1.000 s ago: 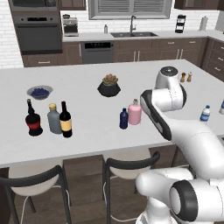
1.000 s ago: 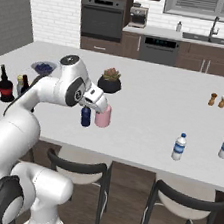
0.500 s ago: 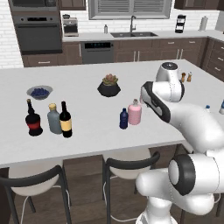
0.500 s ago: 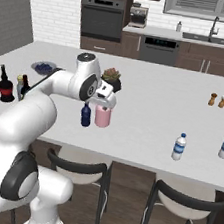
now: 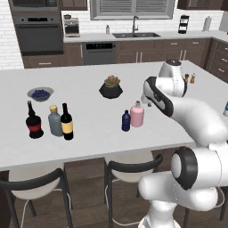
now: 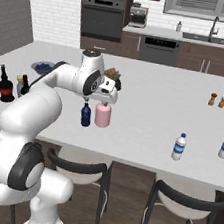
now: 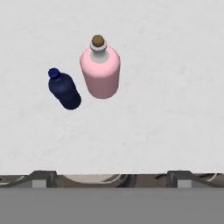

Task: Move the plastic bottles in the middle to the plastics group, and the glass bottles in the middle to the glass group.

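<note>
Gripper (image 6: 104,99) hanging above the pink bottle (image 7: 101,72), jaws spread wide, gripping nothing. Its tips are barely showing at the bottom of the hand view; in the left base view the arm is hiding most of the hand. Pink bottle and blue bottle (image 7: 64,89) are standing upright, just beside each other, mid-counter (image 5: 89,129). Wine bottle (image 5: 67,123) is standing at the left with the black bottle (image 5: 33,123) and grey-blue bottle (image 5: 55,122). Water bottles (image 6: 179,146) are sitting well apart at the right; one is cut off at the left base view's edge.

Small dark-blue bottle (image 7: 64,90) stands upright just beside squat pink bottle (image 7: 101,72)
</note>
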